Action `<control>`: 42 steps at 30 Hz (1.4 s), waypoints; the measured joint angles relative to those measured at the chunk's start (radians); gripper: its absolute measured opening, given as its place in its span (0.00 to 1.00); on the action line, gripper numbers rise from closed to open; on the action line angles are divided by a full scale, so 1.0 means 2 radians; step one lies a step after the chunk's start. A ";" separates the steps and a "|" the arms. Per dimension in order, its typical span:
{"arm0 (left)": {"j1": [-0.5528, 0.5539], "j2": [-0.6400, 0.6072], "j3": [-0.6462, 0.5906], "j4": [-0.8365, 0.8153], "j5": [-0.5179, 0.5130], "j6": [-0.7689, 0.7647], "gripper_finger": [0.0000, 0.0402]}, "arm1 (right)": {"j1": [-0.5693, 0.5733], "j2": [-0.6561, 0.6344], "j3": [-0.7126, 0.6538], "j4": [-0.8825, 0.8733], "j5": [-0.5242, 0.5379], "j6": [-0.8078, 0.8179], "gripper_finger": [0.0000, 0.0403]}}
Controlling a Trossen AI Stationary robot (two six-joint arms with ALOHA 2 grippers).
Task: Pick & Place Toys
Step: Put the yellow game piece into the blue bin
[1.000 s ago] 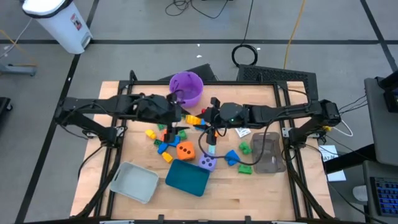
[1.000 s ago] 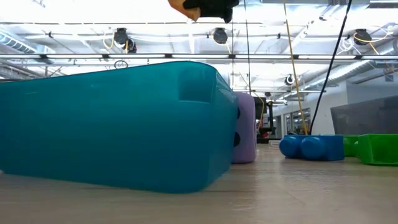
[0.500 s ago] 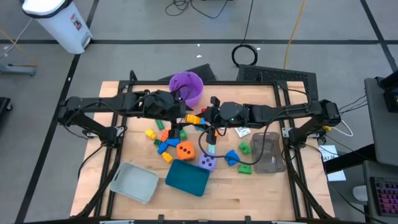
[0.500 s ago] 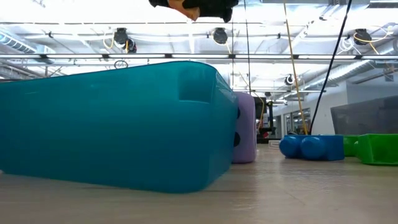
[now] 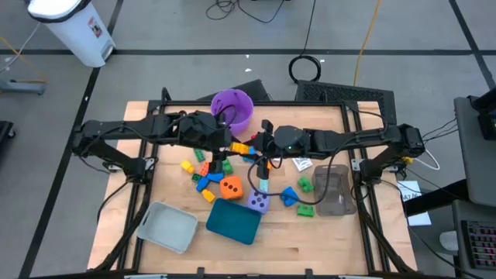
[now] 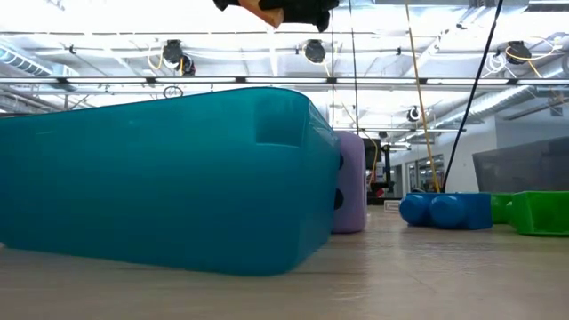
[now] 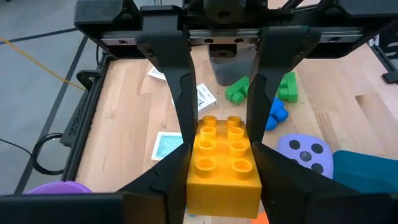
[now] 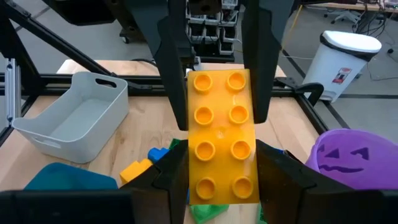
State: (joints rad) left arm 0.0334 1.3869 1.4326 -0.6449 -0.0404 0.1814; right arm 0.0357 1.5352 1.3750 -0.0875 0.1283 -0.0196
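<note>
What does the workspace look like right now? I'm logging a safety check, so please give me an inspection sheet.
Surface: wooden table, toys crowded mid-table.
Job's things: yellow brick held in the air; orange die, purple die and loose bricks lying on the table.
Clutter: purple bucket, teal tray, grey tray, clear tray.
Grippers: left end effector and right end effector both shut on the yellow brick.
Cables: black coil on the floor.
Surroundings: white bin; no people seen.
</note>
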 joint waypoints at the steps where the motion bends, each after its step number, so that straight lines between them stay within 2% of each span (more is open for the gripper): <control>1: 0.000 0.000 0.000 -0.001 0.000 0.000 0.39 | -0.001 0.000 0.000 0.000 -0.001 0.000 0.35; 7: 0.000 0.000 0.000 -0.002 0.007 -0.001 0.40 | -0.001 0.000 0.000 0.000 -0.001 0.004 0.36; 14: 0.001 -0.008 0.000 -0.012 0.005 -0.006 0.38 | -0.005 -0.007 0.000 0.008 -0.002 0.010 0.49; 21: 0.001 -0.047 0.000 -0.032 0.007 -0.029 0.40 | -0.012 -0.037 0.000 -0.018 -0.001 0.027 0.58; 29: 0.000 -0.112 -0.005 -0.087 0.067 -0.104 0.38 | -0.011 -0.057 0.000 -0.039 0.000 0.026 0.60; 34: -0.006 -0.166 -0.061 -0.070 0.085 -0.163 0.38 | -0.011 -0.055 0.000 -0.036 -0.001 0.058 0.59; 42: -0.049 -0.250 -0.204 0.073 0.076 -0.251 0.38 | -0.010 -0.044 -0.001 -0.020 0.000 0.114 0.59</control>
State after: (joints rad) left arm -0.0640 0.8866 1.0247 -0.4990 0.1113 -0.3198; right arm 0.0151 1.4474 1.3739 -0.1279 0.1283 0.2090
